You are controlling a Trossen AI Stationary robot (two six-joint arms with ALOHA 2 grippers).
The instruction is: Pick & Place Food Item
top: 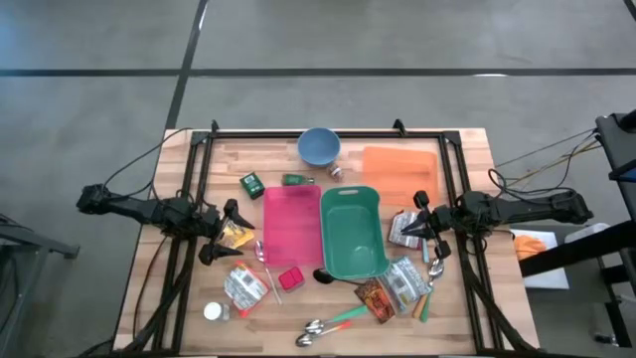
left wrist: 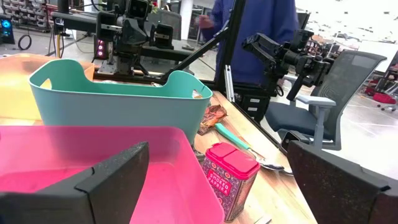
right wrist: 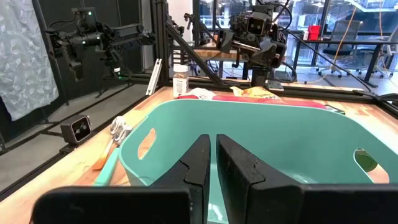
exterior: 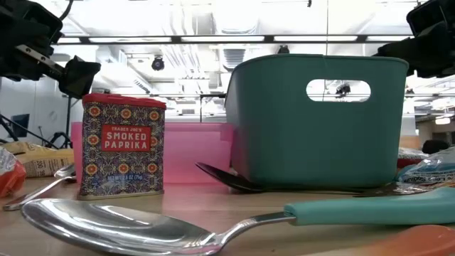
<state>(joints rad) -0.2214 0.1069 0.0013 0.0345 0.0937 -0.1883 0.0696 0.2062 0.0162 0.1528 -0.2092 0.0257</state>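
Spoon (exterior: 121, 226) lies nearest; food packets (top: 241, 235) crowd the tabletop (top: 467, 149) beside both bins. Left gripper (top: 221, 231) wide open, right gripper (top: 424, 227) closed, both empty; reaching could snag neighbouring clutter

2 bins (top: 291, 221), 1 blue bowl (top: 319, 146), 1 orange board (top: 399, 167), 2 grippers (top: 227, 231).

Hidden and cropped parts

In the low view, the paprika tin hides part of the pink bin (exterior: 192, 153); the big spoon (exterior: 114, 226) runs off the frame; small packets' labels stay unreadable from above.
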